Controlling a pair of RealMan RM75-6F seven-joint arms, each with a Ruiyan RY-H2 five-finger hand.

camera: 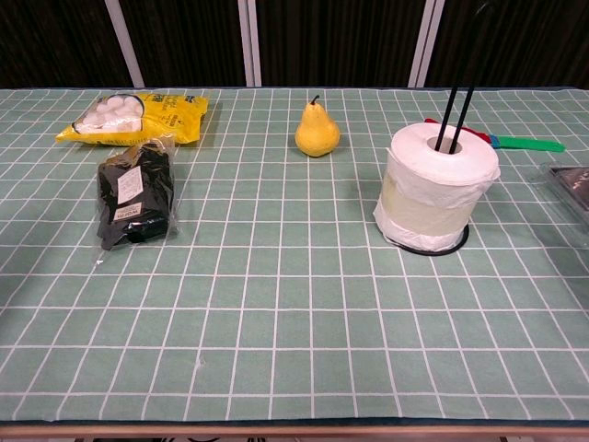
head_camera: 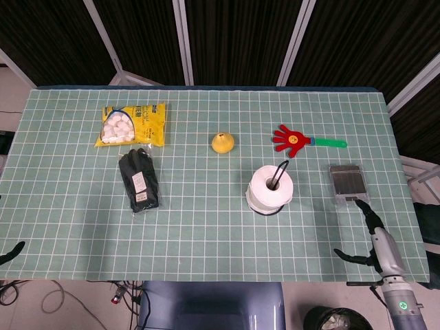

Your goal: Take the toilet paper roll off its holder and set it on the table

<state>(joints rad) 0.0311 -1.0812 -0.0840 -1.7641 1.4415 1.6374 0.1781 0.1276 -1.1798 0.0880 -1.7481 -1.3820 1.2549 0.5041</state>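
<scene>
The roll (head_camera: 272,187) sits upright on its holder (camera: 457,110), right of centre on the table (head_camera: 206,227). The holder's two thin black rods rise through the roll's core and its black ring base shows under the roll's near edge in the chest view. A loose outer layer of paper wraps the roll's lower part. Nothing touches roll or holder.

The right hand (head_camera: 376,237) shows only in the head view, over the table's near right corner, well apart from the roll. It holds nothing. Its dark fingers (head_camera: 365,211) point toward a small grey scale (head_camera: 348,182), their tips near its front edge, and the thumb sticks out sideways toward the roll, so the hand looks spread wide.

Of the left hand (head_camera: 12,252) only a dark tip shows at the near left edge of the head view, off the table; how its fingers lie cannot be told.

Beyond the roll lies a red hand-shaped clapper (head_camera: 294,139) with a green and blue handle. A yellow pear (camera: 317,130) stands near the table's middle. On the left, a yellow bag (head_camera: 131,124) of white balls lies just behind a black packet (head_camera: 139,180) in clear wrap
</scene>
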